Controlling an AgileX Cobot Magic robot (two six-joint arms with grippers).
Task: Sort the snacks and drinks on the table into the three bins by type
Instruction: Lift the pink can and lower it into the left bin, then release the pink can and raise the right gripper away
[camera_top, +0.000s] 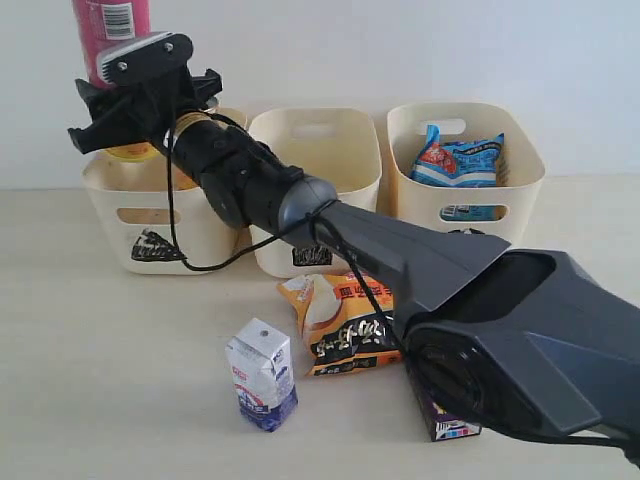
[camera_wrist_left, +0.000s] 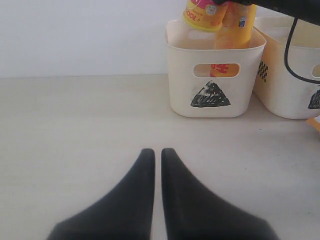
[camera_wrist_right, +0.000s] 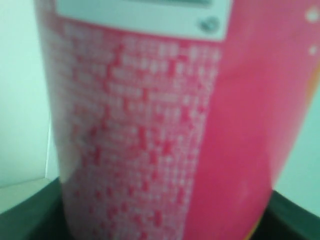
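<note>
My right gripper reaches across to the far left and is shut on the pink chip tube, held upright above the triangle bin. That tube fills the right wrist view. A yellow-orange tube stands inside the triangle bin. The orange-black bag lies on the table, with the white-and-blue carton in front of it. The dark purple box is half hidden under the right arm. My left gripper is shut and empty, well above bare table.
The middle bin looks empty, its mark partly covered by the arm. The right bin holds the blue-white bag. The right arm stretches diagonally over the table's middle. A white wall stands behind the bins.
</note>
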